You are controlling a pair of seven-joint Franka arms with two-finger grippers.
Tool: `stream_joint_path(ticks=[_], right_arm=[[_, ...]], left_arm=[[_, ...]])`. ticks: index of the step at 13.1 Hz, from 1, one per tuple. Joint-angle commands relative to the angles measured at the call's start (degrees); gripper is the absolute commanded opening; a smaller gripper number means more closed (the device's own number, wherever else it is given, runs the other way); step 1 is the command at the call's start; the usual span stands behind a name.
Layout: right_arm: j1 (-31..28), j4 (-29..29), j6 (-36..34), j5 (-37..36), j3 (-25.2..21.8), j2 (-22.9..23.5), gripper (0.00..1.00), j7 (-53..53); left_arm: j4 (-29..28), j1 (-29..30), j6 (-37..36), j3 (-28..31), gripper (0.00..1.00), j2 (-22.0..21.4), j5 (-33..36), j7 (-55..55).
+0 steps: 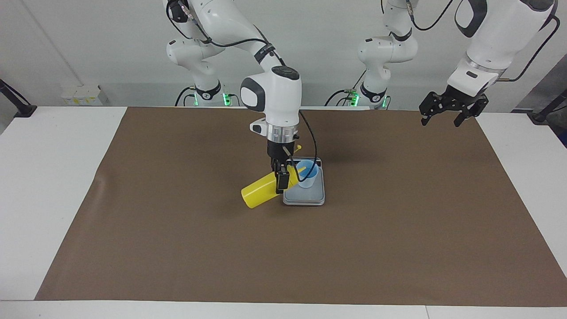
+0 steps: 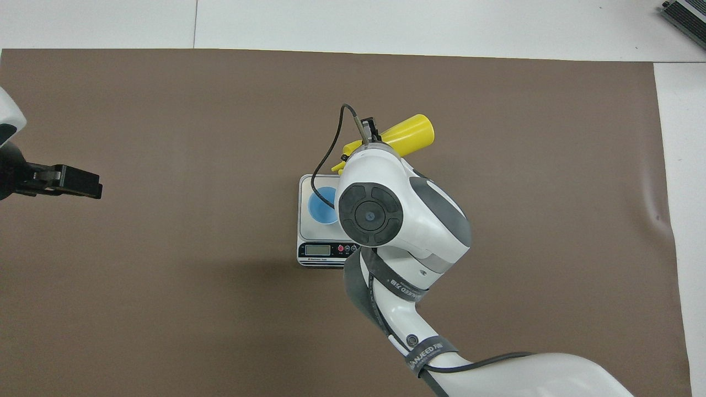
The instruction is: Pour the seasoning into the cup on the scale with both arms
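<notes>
Here the right gripper (image 1: 282,176) is clamped across the body of the seasoning (image 1: 261,191), holding the yellow bottle tipped almost flat in the air. Its nozzle end points past the gripper toward the cup (image 1: 307,175), and its base sticks out on the gripper's other flank, over the brown mat (image 1: 177,248). Directly under the nozzle side of the gripper, the blue cup stands upright on the scale (image 1: 310,198).

The likeliest fault, as I judge it, is a miss. The cup mouth is small, and seasoning leaving a slanted nozzle could fall on the scale plate or the mat if the tip sits short of the rim. A harder tilt could also nudge the light cup and topple it or slide it off the plate. The yellow cap strap hangs loose by the nozzle and might get into the stream.

Well away from this, the left gripper (image 1: 447,113) waits spread wide over the side of the brown mat at its own arm's end.

Writing: the band on the right arm's forearm carries letters too small to read surely. The scale's display and button marks cannot be read.
</notes>
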Motion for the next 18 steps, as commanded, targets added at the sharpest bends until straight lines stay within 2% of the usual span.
stream_joint_path(ticks=[1,5,8,12,16,18], right_arm=[[1.02,-2.64,1.2,-6.42,0.15,-1.9,0.0,0.73],[2.61,-3.97,0.5,-12.14,0.07,-2.78,0.0,0.99],[4.8,-4.41,-3.36,-23.8,0.15,-2.0,0.0,1.17],[5.51,-4.76,-6.35,-33.4,0.15,-2.34,0.0,2.92],[10.16,-4.94,-11.19,-40.53,0.15,-0.5,0.0,11.34],[10.61,-5.72,-11.46,-41.24,0.07,-0.5,0.0,12.24]], left_arm=[[-1.07,0.68,0.18,-0.44,1.0,-1.17,0.21,0.55],[-1.07,0.68,0.18,-0.44,1.0,-1.17,0.21,0.55],[-1.15,0.68,0.1,-0.44,1.0,-1.17,0.21,0.55],[-1.07,0.68,0.18,-0.35,1.0,-1.17,0.21,0.55],[-1.07,0.68,0.18,-0.44,1.0,-1.17,0.21,0.55],[-1.07,0.68,0.18,-0.44,1.0,-1.17,0.21,0.55]])
